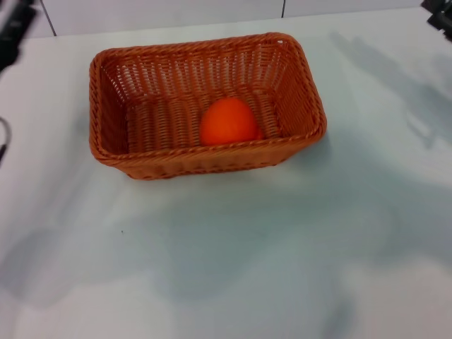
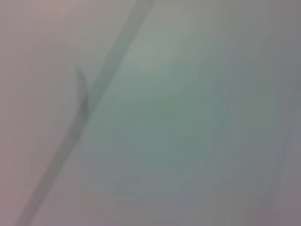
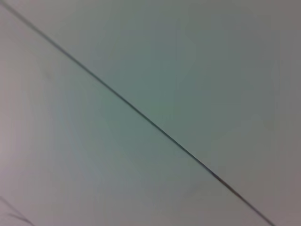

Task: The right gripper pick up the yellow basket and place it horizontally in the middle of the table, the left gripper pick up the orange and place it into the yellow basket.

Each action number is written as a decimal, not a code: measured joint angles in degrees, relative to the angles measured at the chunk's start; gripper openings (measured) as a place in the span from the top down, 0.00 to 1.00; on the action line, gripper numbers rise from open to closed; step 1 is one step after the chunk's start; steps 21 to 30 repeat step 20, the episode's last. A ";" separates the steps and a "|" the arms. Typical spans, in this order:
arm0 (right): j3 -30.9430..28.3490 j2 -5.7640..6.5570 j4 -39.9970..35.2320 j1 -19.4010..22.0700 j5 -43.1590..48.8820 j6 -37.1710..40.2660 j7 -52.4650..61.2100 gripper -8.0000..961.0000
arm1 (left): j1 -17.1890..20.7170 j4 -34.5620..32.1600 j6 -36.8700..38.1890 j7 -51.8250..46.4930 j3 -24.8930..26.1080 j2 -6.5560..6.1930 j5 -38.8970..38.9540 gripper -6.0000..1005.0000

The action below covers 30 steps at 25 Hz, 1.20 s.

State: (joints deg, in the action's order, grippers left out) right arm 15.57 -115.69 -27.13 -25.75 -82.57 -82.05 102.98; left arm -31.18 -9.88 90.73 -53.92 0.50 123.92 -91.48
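Note:
The basket point(image 1: 205, 152), an orange-brown woven wicker one, stands lengthwise at the far side of the white table point(image 1: 233, 254) in the head view. The orange point(image 1: 227, 121) lies inside it, right of centre, against the near wall. A dark part of my left gripper point(image 1: 14, 32) shows at the far left corner, well away from the basket. A dark part of my right gripper point(image 1: 439, 18) shows at the far right corner, also well away. Neither touches anything. The wrist views show neither the basket nor the orange.
The table's far edge meets a pale wall with a dark seam point(image 1: 283, 8). The left wrist view shows a pale surface with a blurred grey line point(image 2: 101, 82). The right wrist view shows a pale surface crossed by a thin dark line point(image 3: 141, 113).

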 joint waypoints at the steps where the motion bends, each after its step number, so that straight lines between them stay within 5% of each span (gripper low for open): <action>1: -0.10 -0.01 -0.10 0.51 -0.92 -1.07 -2.92 0.31 | 0.86 0.18 0.91 0.01 0.52 -0.01 1.39 0.17; 5: -1.39 -0.47 -0.20 2.56 -5.05 -4.36 -14.37 0.31 | 4.26 0.41 5.15 -0.04 4.06 -0.17 5.39 0.14; 12: -5.96 -3.68 1.16 5.54 -14.18 -7.94 -39.43 0.31 | 7.42 0.89 8.98 -0.24 5.36 -0.08 6.20 0.14; 20: -12.06 -3.67 5.45 5.97 -16.31 -8.64 -48.73 0.31 | 8.36 2.42 8.81 0.02 4.98 -0.02 5.92 0.14; 30: -12.06 -3.67 5.45 5.97 -16.31 -8.64 -48.73 0.31 | 8.36 2.42 8.81 0.02 4.98 -0.02 5.92 0.14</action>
